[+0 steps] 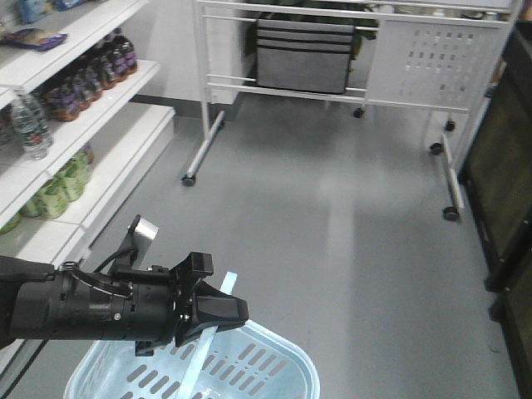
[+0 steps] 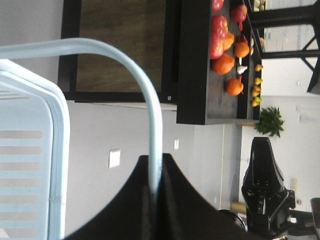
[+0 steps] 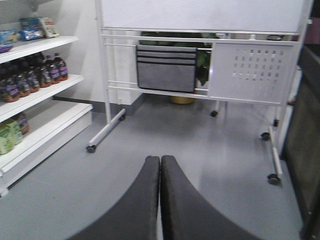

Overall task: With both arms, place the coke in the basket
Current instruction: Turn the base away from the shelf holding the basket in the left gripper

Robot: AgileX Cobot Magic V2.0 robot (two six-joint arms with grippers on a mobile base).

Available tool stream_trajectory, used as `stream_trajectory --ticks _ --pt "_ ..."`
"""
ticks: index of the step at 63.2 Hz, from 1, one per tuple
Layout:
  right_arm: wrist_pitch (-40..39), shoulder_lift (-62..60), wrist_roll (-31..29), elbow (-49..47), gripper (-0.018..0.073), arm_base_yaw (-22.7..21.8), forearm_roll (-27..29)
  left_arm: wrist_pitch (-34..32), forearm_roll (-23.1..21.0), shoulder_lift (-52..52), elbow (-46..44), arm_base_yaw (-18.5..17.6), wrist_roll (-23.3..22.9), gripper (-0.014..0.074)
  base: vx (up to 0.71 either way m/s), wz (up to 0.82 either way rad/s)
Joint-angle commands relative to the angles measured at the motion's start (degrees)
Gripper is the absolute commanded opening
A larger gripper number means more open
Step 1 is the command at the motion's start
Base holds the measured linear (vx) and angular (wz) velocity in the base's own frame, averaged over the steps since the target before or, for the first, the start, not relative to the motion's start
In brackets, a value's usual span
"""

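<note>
Pinches the handle (image 2: 156, 130) of the basket (image 1: 268, 371) in the left gripper (image 1: 235, 312), near left, presumably for carrying; right gripper (image 3: 160, 160) closed, empty.

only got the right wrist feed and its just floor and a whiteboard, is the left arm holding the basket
Observer: yes, in the front view the left gripper is shut on the basket's handle.
Operator: any coke in the basket
Observer: none shows in the part of the basket that the front view covers; the rest is cut off by the frame.
Operator: whats the left wrist cam looking at
Observer: the handle arching up out of the gripper, and past it a dark shelf holding orange and red fruit.
</note>
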Motion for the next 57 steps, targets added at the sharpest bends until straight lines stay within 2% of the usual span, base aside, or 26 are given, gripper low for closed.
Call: stream_trajectory --ticks 1,57 --pt "-4.3 -0.7 -0.4 0.4 -0.0010 -0.1 -0.2 3.3 -4.2 -2.3 -1.4 -0.3 0.1 -0.0006 -0.02 -0.37" --pt "-4.2 -0.7 -0.4 0.4 -0.0010 -0.1 -0.2 3.3 -4.2 -2.3 -1.4 -0.3 0.1 -0.0006 0.03 -0.24"
